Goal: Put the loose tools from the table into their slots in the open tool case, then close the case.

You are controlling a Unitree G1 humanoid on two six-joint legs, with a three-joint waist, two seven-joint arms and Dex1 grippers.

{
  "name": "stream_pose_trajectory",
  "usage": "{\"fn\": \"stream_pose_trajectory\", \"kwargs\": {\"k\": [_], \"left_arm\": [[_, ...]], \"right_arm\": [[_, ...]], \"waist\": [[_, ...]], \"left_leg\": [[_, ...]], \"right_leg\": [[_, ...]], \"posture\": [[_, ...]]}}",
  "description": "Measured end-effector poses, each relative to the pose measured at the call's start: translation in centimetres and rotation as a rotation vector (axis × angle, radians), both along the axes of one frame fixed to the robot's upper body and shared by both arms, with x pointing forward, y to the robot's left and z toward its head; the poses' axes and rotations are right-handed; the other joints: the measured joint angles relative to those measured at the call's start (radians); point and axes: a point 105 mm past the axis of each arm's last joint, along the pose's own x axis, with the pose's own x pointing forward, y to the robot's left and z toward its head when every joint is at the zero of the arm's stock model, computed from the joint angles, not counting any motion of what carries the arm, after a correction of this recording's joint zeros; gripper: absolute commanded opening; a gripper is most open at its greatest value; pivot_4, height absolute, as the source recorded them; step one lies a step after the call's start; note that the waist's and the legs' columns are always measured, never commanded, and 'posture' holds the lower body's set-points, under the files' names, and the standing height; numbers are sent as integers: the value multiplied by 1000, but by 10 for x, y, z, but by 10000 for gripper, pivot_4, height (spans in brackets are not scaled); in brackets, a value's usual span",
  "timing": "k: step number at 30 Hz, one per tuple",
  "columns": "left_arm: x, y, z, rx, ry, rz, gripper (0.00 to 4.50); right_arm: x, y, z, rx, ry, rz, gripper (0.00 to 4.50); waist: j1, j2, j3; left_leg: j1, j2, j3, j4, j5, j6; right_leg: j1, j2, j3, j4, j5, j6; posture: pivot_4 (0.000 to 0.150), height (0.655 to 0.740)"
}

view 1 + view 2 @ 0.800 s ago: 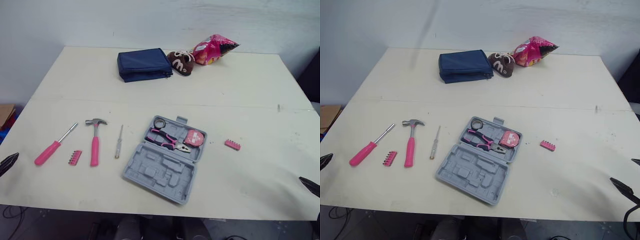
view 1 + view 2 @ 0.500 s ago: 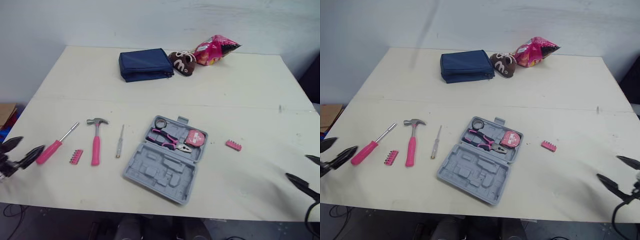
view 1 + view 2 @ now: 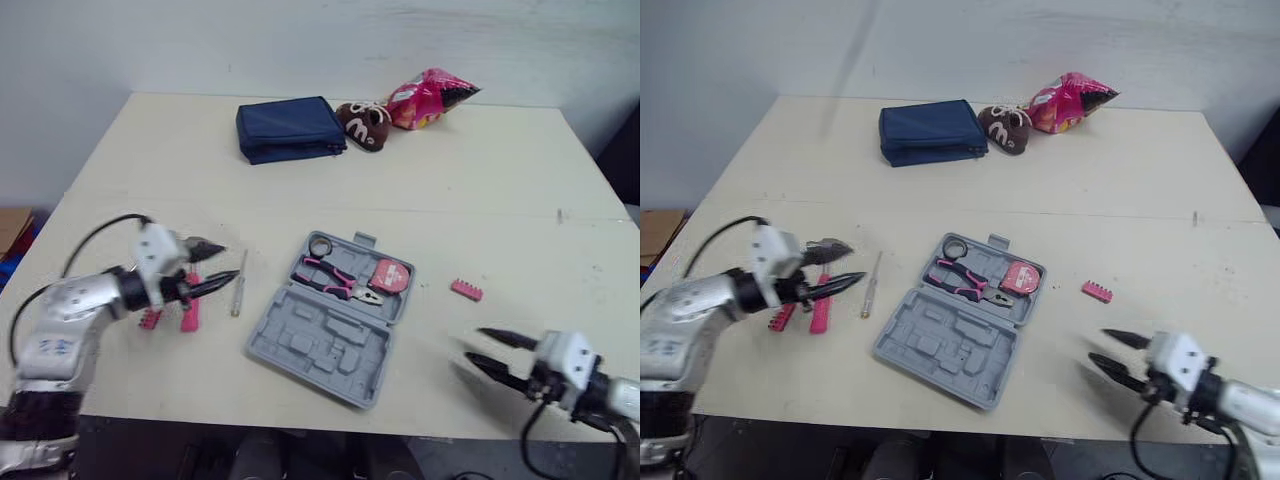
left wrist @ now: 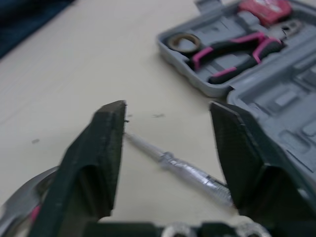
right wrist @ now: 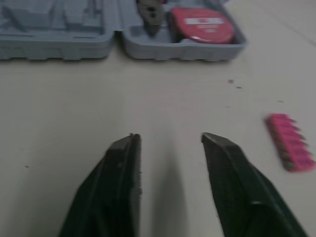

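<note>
Left pincer (image 3: 230,262): released, fingers (image 4: 106,148) spread wide; low over the table (image 3: 500,200)
Slim screwdriver (image 3: 238,290): just ahead of the left pincer's tips, showing across the gap between its fingers in the left wrist view; not gripped; long axis ran near-to-far — metal tip pointing away from the robot, handle toward it
Hammer (image 3: 188,315): under the left pincer; pink handle also running near-to-far
Tool case (image 3: 330,330): right of the left pincer, between the two pincers; open, set at a slant; pliers (image 3: 335,280) and tape measure (image 3: 388,275) in its far half
Right pincer (image 3: 474,345): released, jaws apart; over bare table
Bit strip (image 5: 290,148): ahead of the right pincer, off to one side — apart from it
</note>
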Motion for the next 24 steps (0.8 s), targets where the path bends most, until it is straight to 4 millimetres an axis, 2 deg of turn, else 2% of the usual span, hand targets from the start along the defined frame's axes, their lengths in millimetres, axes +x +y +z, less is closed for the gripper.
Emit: {"fn": "stream_pose_trajectory", "kwargs": {"k": [1, 2, 7, 10, 19, 24], "left_arm": [[4, -3, -4, 15, 9, -6, 4597], [9, -5, -7, 26, 19, -6, 442], [27, -20, -17, 91, 32, -21, 442], [31, -30, -21, 104, 40, -46, 442], [31, -42, -39, 164, 104, -120, 442], [28, -50, -42, 155, 118, -155, 442]], "right_arm": [[3, 4, -1, -1, 7, -10, 1399], [6, 11, -1, -2, 10, -14, 0], [22, 39, -6, -25, 29, -25, 0], [24, 48, -10, -30, 65, -29, 0], [33, 52, -6, -43, 82, -68, 0], [35, 59, -5, -51, 83, -36, 0]], "waist": [[0, 0, 0], [0, 0, 0], [4, 0, 0], [5, 0, 0], [1, -1, 0], [1, -1, 0]], "left_leg": [[0, 0, 0, 0, 0, 0], [-1, 1, 0, 1, 1, -1], [-4, 0, 2, 3, 1, 0], [-7, 1, 3, 4, 2, 0], [-7, 1, 4, 6, 2, 1], [-7, 1, 4, 6, 2, 1]], "right_leg": [[0, 0, 0, 0, 0, 0], [-1, 1, 0, 0, 0, 0], [-6, 1, 2, 4, 0, 0], [-9, 1, 3, 4, 0, 0], [-10, 2, 4, 7, 0, 0], [-10, 2, 4, 7, 0, 0]], "posture": [[1500, 7400], [1500, 7400], [1500, 7400], [1500, 7400], [1500, 7400], [1500, 7400]]}}
